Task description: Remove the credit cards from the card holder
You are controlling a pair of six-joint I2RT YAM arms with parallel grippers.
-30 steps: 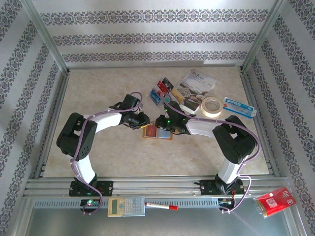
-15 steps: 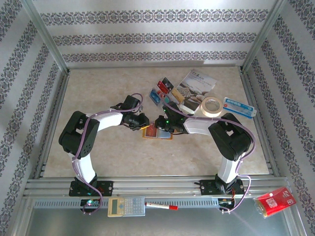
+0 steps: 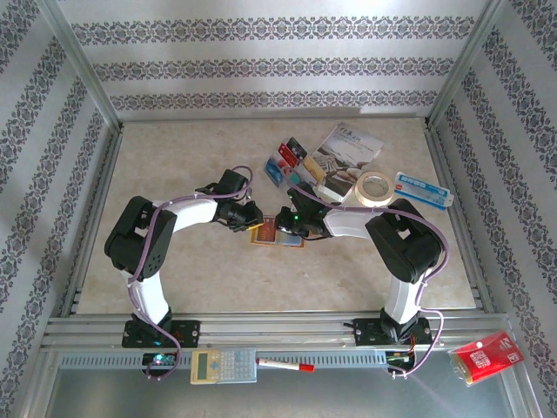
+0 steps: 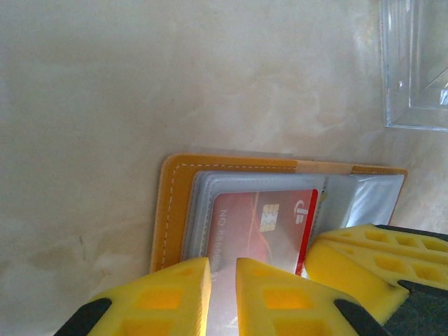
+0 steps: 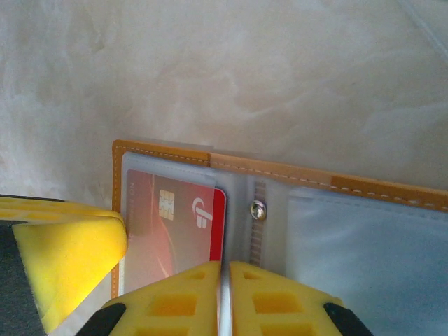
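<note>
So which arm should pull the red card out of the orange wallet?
Probably the right. The right gripper sits part open at the bare edge of the red card, where it pokes from the clear sleeve of the card holder. The left gripper is over the covered part, better for holding things down.

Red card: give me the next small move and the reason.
Probably close the right gripper to slide the red card out: it is part open at the card's inner edge, the card sits in the wallet sleeve, and the left gripper pinches that sleeve.
</note>
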